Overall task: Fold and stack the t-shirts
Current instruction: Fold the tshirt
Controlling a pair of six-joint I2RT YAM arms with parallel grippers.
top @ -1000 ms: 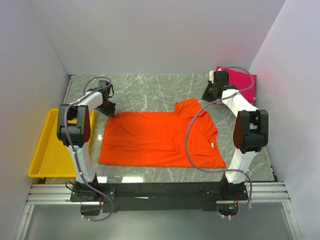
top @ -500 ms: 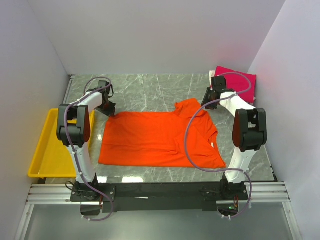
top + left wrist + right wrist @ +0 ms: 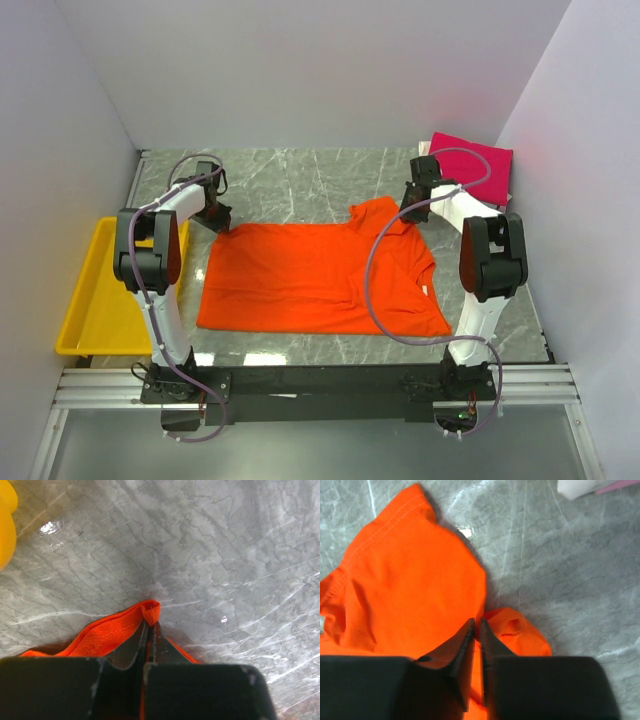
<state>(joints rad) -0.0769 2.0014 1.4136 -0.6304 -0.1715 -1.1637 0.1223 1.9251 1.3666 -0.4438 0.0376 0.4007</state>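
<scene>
Since a second ago the right gripper [image 3: 475, 622] has come away from the folded magenta-pink cloth t-shirt [image 3: 472, 163] at the far right corner of the grey marble bench [image 3: 300, 180]. It now sits over the far right part of the bright orange cloth t-shirt [image 3: 320, 275], near the collar. The left arm and the orange shirt lie as they did before.

The orange shirt is spread flat in the middle of the bench, between the two arms. The left gripper [image 3: 150, 623] is at the shirt's far left corner, its fingers pressed together and pinching the hem, which bunches into a small peak just past the fingertips. The right gripper's fingers are also pressed together, leaving only a thin slit over the shirt's edge. Whether any cloth is caught between them I cannot tell, since the gripper body hides the lower part of that view.

The yellow plastic tray [image 3: 85, 300] lies on the left side of the bench and shows only as a sliver in the left wrist view. The pink shirt is cut off at the top right of the right wrist view.
</scene>
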